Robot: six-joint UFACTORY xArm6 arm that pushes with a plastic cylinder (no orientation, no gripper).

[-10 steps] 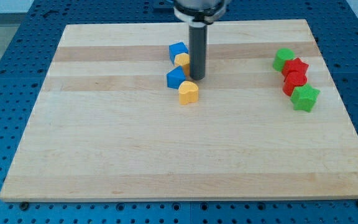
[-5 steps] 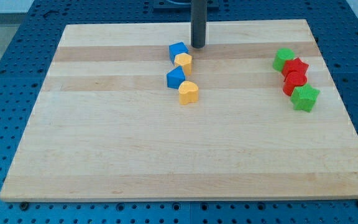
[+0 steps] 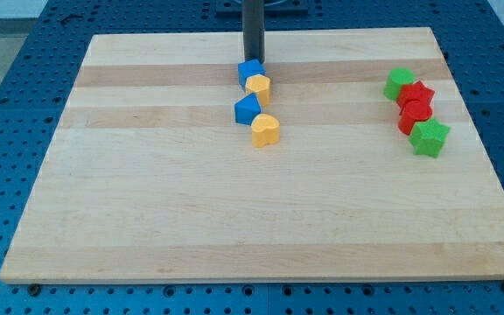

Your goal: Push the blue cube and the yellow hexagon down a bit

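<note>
The blue cube (image 3: 249, 72) sits near the top middle of the wooden board (image 3: 147, 192), touching the yellow hexagon (image 3: 259, 87) just below and to its right. My tip (image 3: 253, 60) stands right at the cube's top edge, touching or almost touching it. A second blue block (image 3: 247, 109) and a yellow heart-shaped block (image 3: 265, 129) lie below them in a loose column.
At the view's right, a cluster runs downward: a green block (image 3: 399, 82), two red blocks (image 3: 418, 94) (image 3: 414, 115), and a green star-like block (image 3: 429, 137). The board lies on a blue perforated table (image 3: 7, 105).
My tip went from beside the yellow hexagon's right up toward the view's top, then left, to the blue cube's top edge. The blocks have not visibly moved.
</note>
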